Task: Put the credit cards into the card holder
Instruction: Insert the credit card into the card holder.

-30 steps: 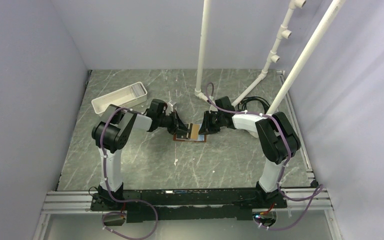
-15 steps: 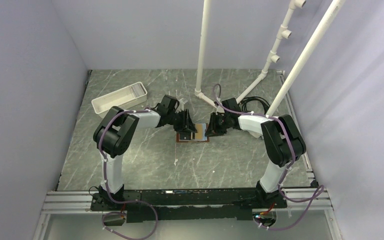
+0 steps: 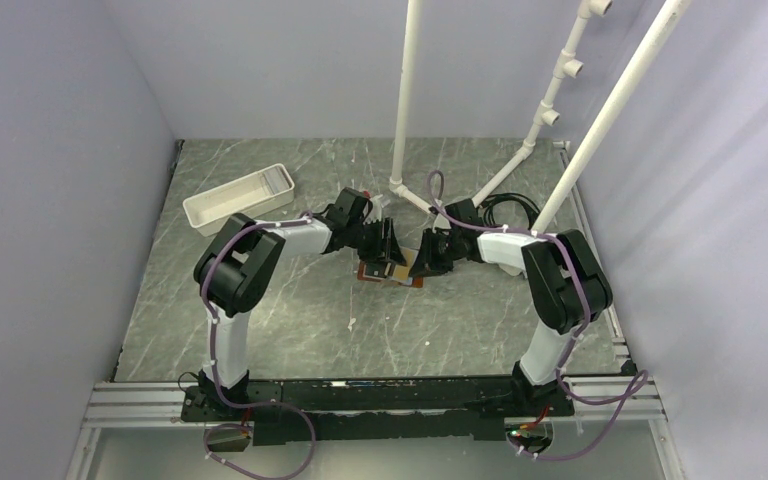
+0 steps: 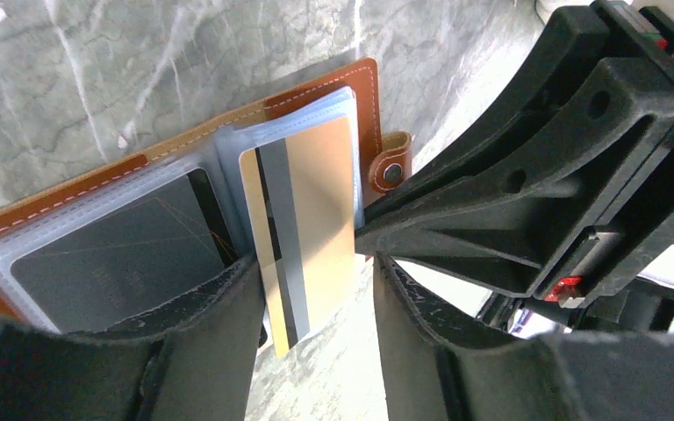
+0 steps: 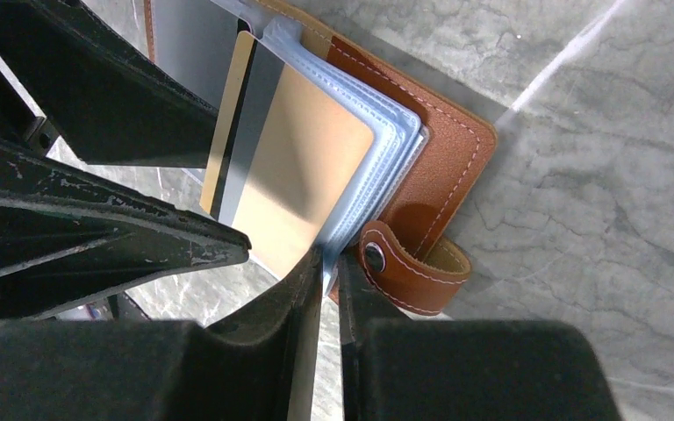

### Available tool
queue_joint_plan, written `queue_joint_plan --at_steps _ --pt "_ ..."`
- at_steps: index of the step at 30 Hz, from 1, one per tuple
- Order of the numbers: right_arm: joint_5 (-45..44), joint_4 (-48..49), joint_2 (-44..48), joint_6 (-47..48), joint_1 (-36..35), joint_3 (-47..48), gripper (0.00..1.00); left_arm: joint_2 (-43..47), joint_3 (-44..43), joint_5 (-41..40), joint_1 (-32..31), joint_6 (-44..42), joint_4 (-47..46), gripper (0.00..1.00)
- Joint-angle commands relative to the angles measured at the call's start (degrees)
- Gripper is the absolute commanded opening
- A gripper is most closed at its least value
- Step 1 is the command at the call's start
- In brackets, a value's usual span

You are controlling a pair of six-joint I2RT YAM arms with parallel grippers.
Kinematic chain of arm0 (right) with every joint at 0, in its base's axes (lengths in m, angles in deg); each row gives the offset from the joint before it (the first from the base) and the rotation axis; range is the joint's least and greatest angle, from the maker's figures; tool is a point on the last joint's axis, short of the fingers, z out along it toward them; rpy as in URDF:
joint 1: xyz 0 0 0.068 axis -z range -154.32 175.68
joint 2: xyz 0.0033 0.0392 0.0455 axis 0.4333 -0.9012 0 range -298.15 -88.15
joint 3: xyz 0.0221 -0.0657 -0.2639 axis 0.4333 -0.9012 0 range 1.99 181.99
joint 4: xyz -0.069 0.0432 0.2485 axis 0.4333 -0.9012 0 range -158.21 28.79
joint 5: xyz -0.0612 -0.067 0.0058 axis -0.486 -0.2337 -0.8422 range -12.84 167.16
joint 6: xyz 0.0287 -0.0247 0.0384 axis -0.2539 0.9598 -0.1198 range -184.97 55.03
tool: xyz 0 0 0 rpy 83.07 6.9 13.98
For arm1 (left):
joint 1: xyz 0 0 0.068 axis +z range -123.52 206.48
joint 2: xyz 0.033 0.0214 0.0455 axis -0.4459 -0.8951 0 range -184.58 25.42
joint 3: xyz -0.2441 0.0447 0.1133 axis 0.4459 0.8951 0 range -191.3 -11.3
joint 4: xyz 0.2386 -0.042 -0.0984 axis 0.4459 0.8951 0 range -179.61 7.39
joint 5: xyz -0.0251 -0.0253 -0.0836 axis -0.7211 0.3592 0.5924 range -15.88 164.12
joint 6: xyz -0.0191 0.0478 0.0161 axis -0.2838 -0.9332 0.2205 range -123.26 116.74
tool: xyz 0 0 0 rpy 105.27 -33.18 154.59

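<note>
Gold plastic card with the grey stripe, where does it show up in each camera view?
Top external: gold plastic card, small, mid-picture.
Left wrist: the card, centre, slanting toward the bottom edge.
Right wrist: the card, centre-left.
Shared landmark: brown leather card holder.

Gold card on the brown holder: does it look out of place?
Yes. The gold card is not seated: one end sticks out past the clear sleeves of the card holder, inside the open left gripper.
</note>
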Motion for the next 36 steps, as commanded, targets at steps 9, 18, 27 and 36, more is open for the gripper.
queue_joint_plan --at_steps 9,18,27,36 --pt "-3.89 -3.23 5.17 3.15 2.05 -0.51 0.21 1.52 -1.54 7.52 1.0 -0.78 8.0 0.57" --pt "-1.58 -1.21 3.06 2.19 2.17 -0.86 0.24 0.32 -2.69 5.91 -1.56 0.04 7.48 0.57" --pt "1.52 0.69 4.68 0.82 3.29 -2.67 0.2 6.22 -2.14 -3.8 -2.34 -3.26 14.98 0.68" --pt "3.61 0.95 6.11 1.66 4.88 -4.61 0.25 7.24 -1.25 1.29 -1.62 -4.0 14.69 0.65"
